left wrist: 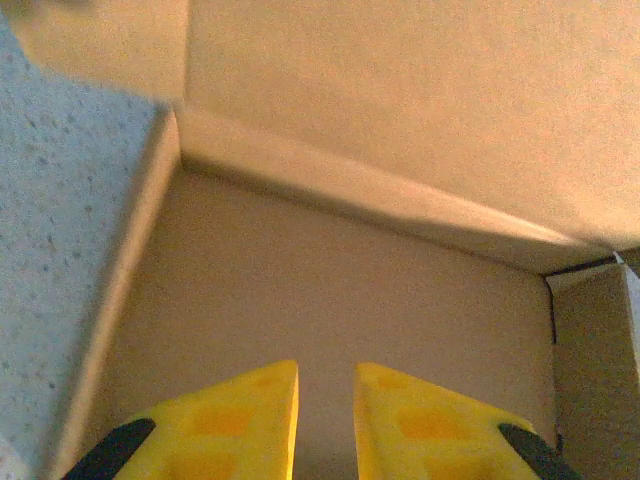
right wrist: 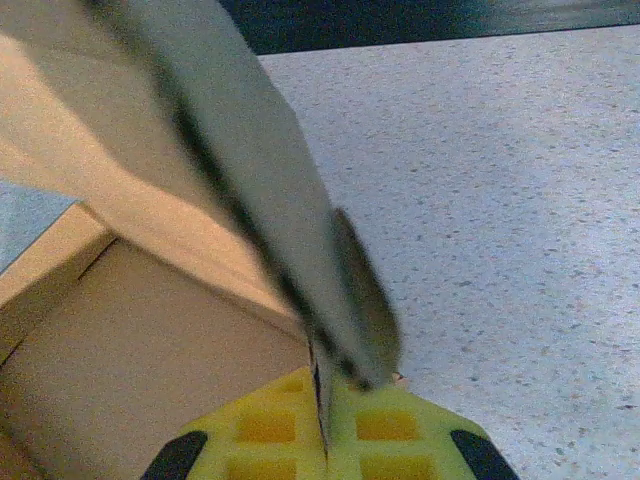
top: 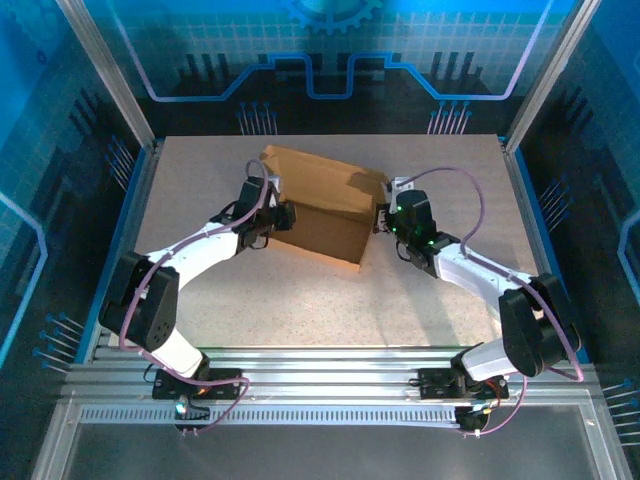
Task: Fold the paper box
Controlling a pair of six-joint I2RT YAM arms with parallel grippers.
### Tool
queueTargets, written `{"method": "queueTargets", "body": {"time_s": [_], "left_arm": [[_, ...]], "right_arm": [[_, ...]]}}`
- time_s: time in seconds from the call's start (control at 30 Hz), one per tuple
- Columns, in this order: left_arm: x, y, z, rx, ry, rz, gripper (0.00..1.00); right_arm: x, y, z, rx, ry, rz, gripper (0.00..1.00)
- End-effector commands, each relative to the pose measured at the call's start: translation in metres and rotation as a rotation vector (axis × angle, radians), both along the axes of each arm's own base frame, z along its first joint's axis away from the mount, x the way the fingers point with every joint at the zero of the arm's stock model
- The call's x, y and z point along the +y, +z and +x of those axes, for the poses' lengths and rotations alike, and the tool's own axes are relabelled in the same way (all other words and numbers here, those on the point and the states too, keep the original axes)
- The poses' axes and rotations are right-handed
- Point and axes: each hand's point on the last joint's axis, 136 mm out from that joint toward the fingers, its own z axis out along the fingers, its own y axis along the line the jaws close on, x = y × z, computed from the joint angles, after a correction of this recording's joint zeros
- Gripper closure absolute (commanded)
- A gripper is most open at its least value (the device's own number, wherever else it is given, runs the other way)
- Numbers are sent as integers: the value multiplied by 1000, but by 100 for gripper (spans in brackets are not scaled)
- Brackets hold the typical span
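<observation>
Matte brown paper box [top: 330,200]: right hand [right wrist: 322,395] pinches its thin wall; left hand [left wrist: 327,380] slightly parted, empty, inside it.

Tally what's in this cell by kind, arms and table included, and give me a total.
Paper box: 1
Robot arms: 2 (left arm, right arm)
Table: 1
Total: 4

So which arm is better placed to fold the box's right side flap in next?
Right, probably. The right gripper is shut on the raised flap of the paper box, so it can swing it over. The left gripper, slightly open, points into the box and grips nothing.
</observation>
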Motion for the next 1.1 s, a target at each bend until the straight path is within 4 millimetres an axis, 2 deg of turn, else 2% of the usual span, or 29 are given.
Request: {"method": "queueTargets", "body": {"time_s": [0.0,0.17,0.4,0.57,0.63,0.77,0.9,0.97,1.0,1.07], "left_arm": [[-6,4,-13,3,-50,-13,77],[-4,5,-21,5,-57,-8,77],[-11,28,-21,-1,-132,-76,66],[-1,46,-21,-20,-154,-137,57],[5,56,-23,-32,-170,-155,51],[12,73,-27,-54,-221,-153,50],[19,90,-29,-76,-224,-143,48],[25,94,-27,-79,-217,-124,43],[30,93,-25,-68,-209,-110,42],[38,93,-20,-61,-192,-93,42]], "right_arm": [[11,1,-9,-5,42,24,96],[10,-1,-11,-6,39,-3,96],[10,2,-11,-8,61,-42,92],[9,8,-12,1,70,-57,86],[6,11,-13,2,72,-55,83],[4,22,-12,-12,107,-60,73],[7,34,-11,-25,186,-35,57],[7,29,-13,1,221,-28,49],[8,40,-9,-17,232,-26,46],[6,40,-6,-14,235,-46,42]]}}
